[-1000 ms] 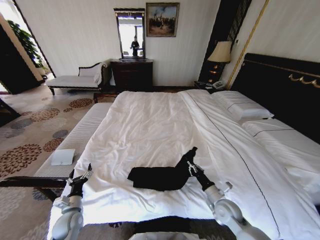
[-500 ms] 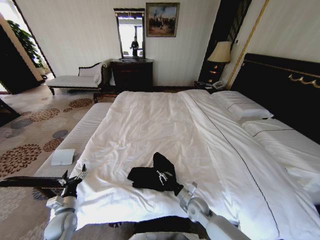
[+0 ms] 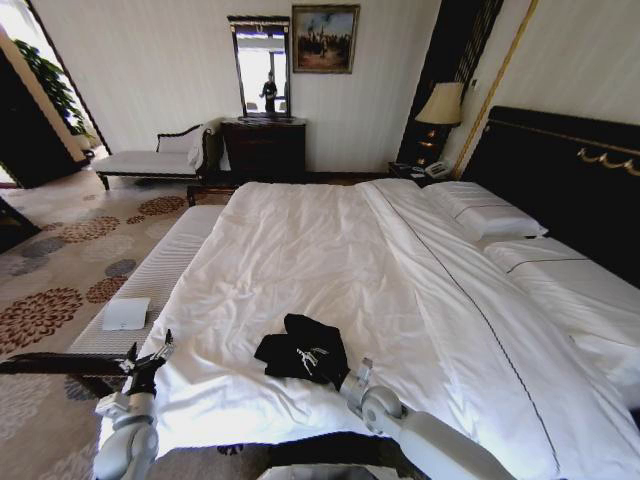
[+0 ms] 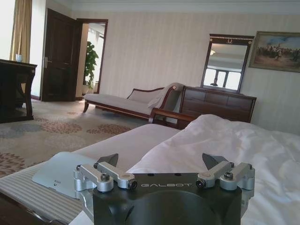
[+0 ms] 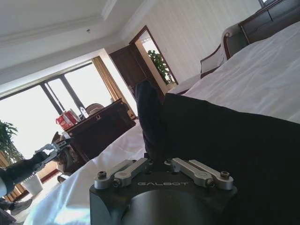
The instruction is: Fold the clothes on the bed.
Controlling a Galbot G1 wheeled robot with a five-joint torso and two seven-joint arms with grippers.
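Note:
The clothes point(image 3: 300, 348), a black T-shirt, lie bunched in a small heap on the white duvet of the bed point(image 3: 330, 250), near its front edge. My right gripper point(image 3: 322, 362) is at the heap's middle, shut on a fold of the black cloth. In the right wrist view the shirt point(image 5: 225, 140) rises in a pinched ridge straight out of the right gripper point(image 5: 159, 163). My left gripper point(image 3: 150, 358) hovers open at the bed's front left corner, apart from the shirt. In the left wrist view the left gripper point(image 4: 159, 161) has nothing between its fingers.
A long padded bench point(image 3: 160, 270) runs along the bed's left side, with a flat white item point(image 3: 125, 313) on it. Pillows point(image 3: 485, 215) and a dark headboard point(image 3: 560, 170) lie to the right. A chaise point(image 3: 150, 160), dresser point(image 3: 263, 148) and lamp point(image 3: 443, 105) stand by the far wall.
My right gripper has swung left and nearer to me, carrying the shirt's right part over the rest, so the spread shirt is now a compact heap. The left arm has barely moved.

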